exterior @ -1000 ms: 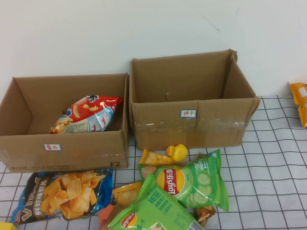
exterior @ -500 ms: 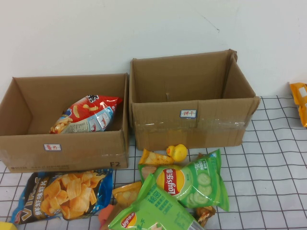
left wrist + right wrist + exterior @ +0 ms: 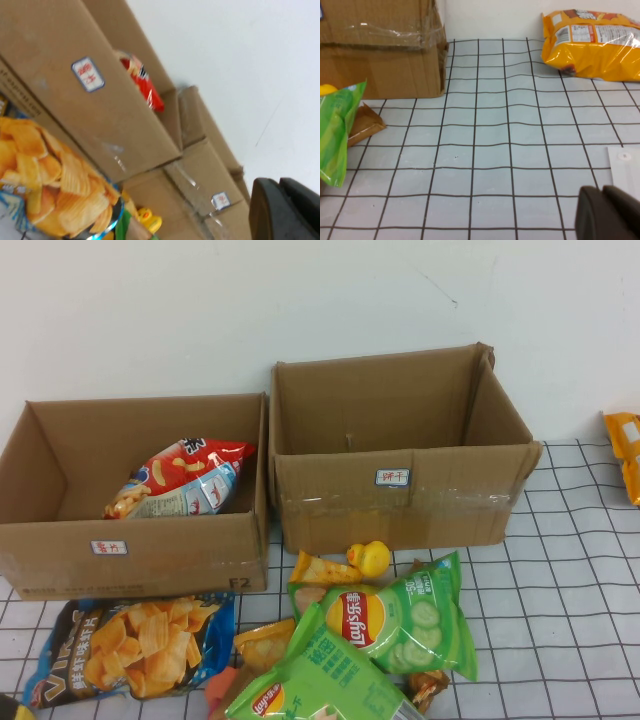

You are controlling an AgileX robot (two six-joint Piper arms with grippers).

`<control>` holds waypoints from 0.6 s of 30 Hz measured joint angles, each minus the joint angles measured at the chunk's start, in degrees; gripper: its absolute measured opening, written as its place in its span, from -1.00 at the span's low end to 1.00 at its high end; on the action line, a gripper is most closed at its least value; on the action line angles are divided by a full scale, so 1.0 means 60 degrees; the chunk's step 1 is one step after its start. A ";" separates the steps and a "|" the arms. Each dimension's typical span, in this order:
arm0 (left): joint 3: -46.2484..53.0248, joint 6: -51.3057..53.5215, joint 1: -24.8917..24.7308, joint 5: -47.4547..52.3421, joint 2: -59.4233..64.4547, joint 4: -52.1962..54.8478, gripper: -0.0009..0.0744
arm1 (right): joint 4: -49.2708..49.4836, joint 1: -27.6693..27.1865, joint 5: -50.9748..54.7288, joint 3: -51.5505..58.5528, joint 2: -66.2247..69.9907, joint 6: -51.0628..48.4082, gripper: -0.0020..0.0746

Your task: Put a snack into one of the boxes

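Two grippers, left (image 3: 285, 210) and right (image 3: 607, 212), fingers shut; crinkly blue potato-chip bag (image 3: 55, 180) just below my left gripper looks light, fragile: pinch its sealed edge.

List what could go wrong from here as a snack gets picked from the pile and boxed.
1. The green Lay's bags overlap each other and smaller packets, so a grab may drag neighbours along.
2. The yellow duck sits against the pile and the right box; it may get knocked.
3. Only a dark edge of the left gripper and right gripper shows in their wrist views, so aim is unverified.
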 joint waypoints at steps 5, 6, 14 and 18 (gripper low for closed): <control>-0.0149 0.1643 -0.0023 0.0468 0.0000 -0.0137 -0.98 | 0.0000 0.0000 0.0000 0.0000 0.0000 0.0000 -0.95; -0.0324 0.2214 -0.0030 0.0797 0.0000 -0.0008 -0.98 | 0.0000 0.0000 0.0000 0.0000 0.0000 0.0000 -0.95; -0.3645 0.4289 -0.0065 0.4272 0.2768 0.3947 -0.98 | 0.0000 0.0000 0.0000 0.0000 0.0000 0.0000 -0.95; -0.4760 0.6040 -0.0234 0.4978 0.4324 0.4543 -0.98 | 0.0000 0.0000 0.0000 0.0000 0.0000 0.0000 -0.95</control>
